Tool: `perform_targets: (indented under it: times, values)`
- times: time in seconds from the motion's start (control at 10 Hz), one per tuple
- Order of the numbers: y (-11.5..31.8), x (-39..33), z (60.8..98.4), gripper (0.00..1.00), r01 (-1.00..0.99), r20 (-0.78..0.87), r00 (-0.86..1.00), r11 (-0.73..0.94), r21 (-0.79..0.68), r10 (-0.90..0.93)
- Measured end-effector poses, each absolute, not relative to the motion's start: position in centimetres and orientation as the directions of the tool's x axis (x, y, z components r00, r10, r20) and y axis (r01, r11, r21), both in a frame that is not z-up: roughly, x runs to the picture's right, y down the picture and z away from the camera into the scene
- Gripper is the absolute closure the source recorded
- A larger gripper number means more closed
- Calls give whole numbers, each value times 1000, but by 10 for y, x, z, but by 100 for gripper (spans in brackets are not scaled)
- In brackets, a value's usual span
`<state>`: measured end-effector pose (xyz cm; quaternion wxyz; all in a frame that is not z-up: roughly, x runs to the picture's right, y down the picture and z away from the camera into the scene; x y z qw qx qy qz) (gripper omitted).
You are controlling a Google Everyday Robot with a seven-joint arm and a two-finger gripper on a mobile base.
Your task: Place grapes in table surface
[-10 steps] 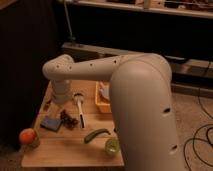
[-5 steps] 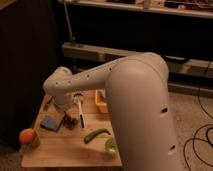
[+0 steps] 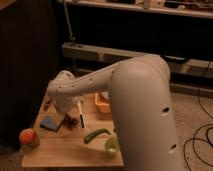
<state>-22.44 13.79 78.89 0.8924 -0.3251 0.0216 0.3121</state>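
1. Gripper [image 3: 80,120] low over the left part of the surface [image 3: 65,147], above the grapes [image 3: 70,121]. The arm's joint hides much of it, so whether the jaws are spread or pressed together cannot be told.
2. Over the past second the arm [image 3: 140,100] has sunk and its elbow has swung down toward the wood. The dark bunch has kept its spot.
3. The grapes appear to lie on the surface, between the blue sponge [image 3: 50,122] on their left and the pale-handled tool on their right. The gripper is empty and still on its way down.
4. Farther out are an orange fruit [image 3: 27,136] at the near left edge, a green curved vegetable [image 3: 96,135] to the near right, and the orange-yellow bin [image 3: 102,104] at the far side.
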Motion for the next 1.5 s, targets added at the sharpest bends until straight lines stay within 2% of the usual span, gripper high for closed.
perform_targets:
  times: [0.9,1.0,1.5]
  values:
    - [170,-228,827,20,-560,-314,817,538,-630,483]
    - [173,-228,828,23,-557,-316,819,535,-635,479]
    - [190,-234,832,72,-532,-324,838,525,-664,440]
